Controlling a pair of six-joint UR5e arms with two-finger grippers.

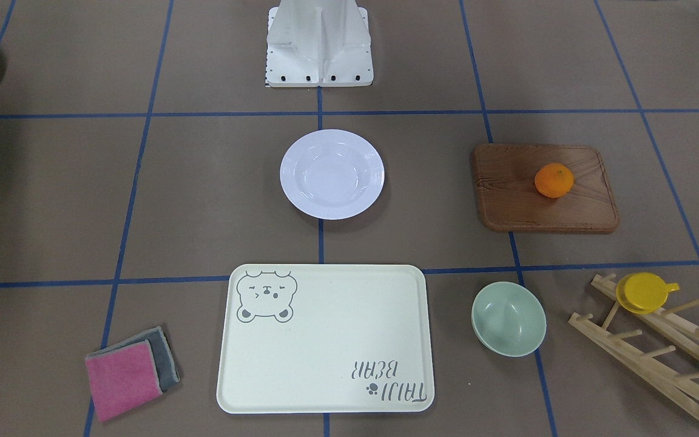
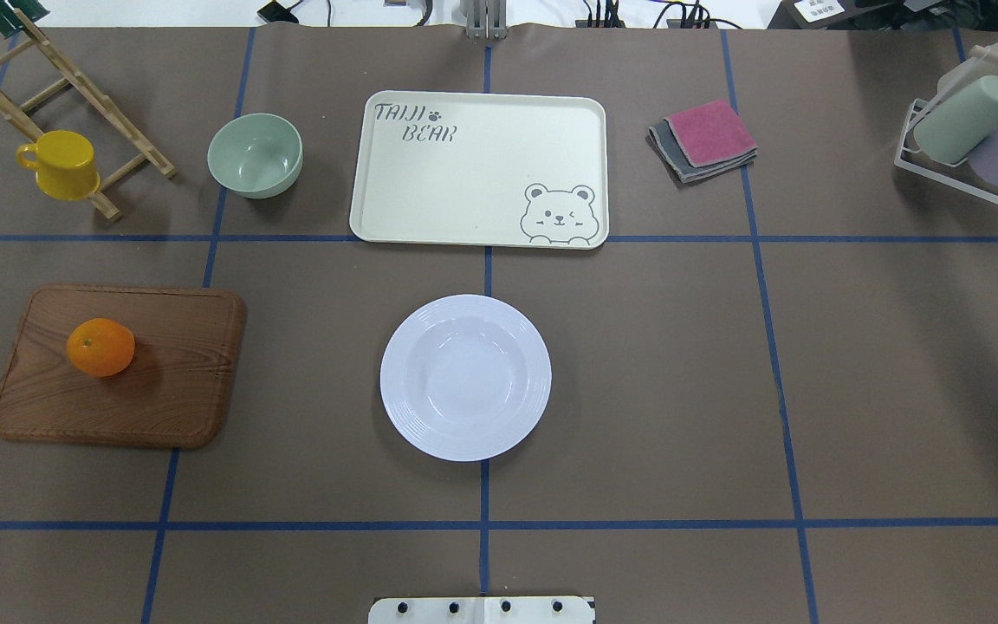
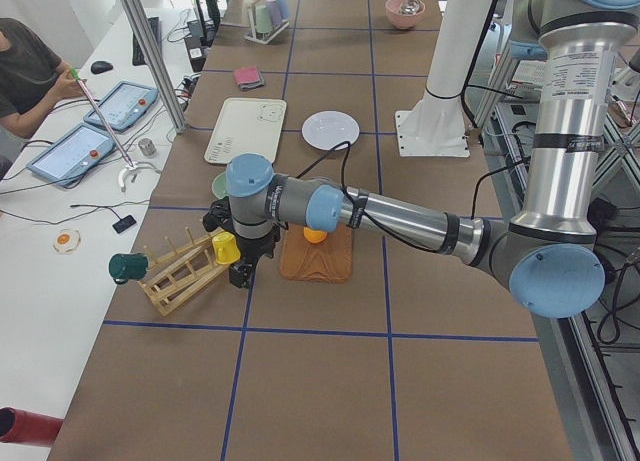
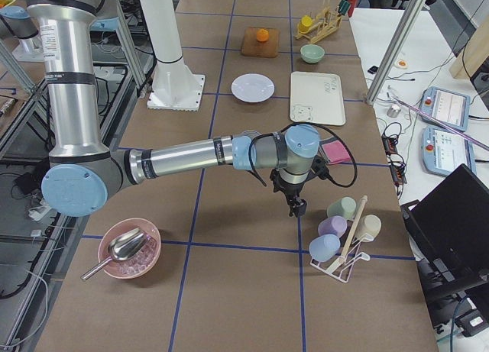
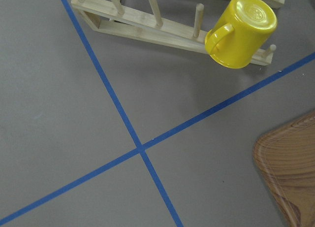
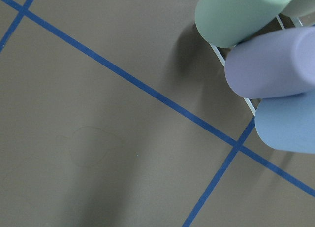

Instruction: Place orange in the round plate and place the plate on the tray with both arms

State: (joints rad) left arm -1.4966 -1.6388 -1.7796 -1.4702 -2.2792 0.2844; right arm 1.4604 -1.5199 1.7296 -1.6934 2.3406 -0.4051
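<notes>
The orange rests on a brown wooden board at the table's left. An empty white round plate sits in the middle, and the cream bear-print tray lies just beyond it. No gripper appears in the overhead or front views. In the exterior left view my left gripper hangs high between the yellow cup and the board; I cannot tell its state. In the exterior right view my right gripper hovers near a rack of pastel cups; I cannot tell its state either.
A pale green bowl and a wooden peg rack holding the yellow cup stand at the far left. Folded pink and grey cloths lie right of the tray. A pink bowl with a scoop sits at the right end.
</notes>
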